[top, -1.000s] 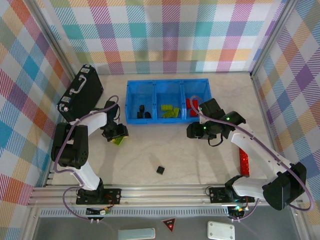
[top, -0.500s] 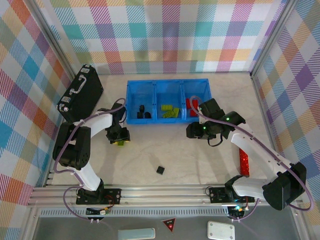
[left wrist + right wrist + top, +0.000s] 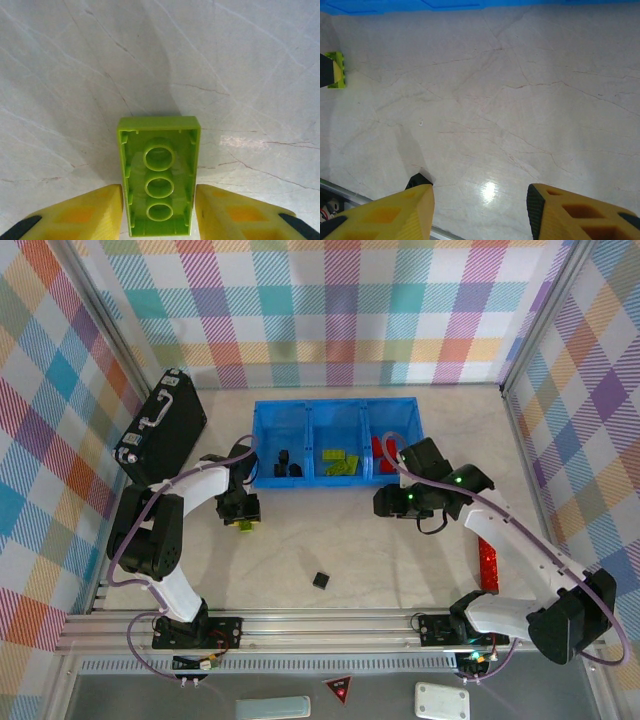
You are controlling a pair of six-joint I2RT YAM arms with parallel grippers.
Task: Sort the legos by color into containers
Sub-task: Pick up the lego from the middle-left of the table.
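Left wrist view, left gripper (image 3: pixel 158 212) clamping lime-green lego (image 3: pixel 159 165) at lower centre, right gripper (image 3: pixel 480 202) spread wide above pale table (image 3: pixel 530 100).

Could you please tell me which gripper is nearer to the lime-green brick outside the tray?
Left. The left gripper has the lime-green brick between its fingers; the right gripper hangs open well to the brick's right.

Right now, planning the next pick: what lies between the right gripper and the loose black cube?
Bare table, in the top view, from right gripper to black cube.
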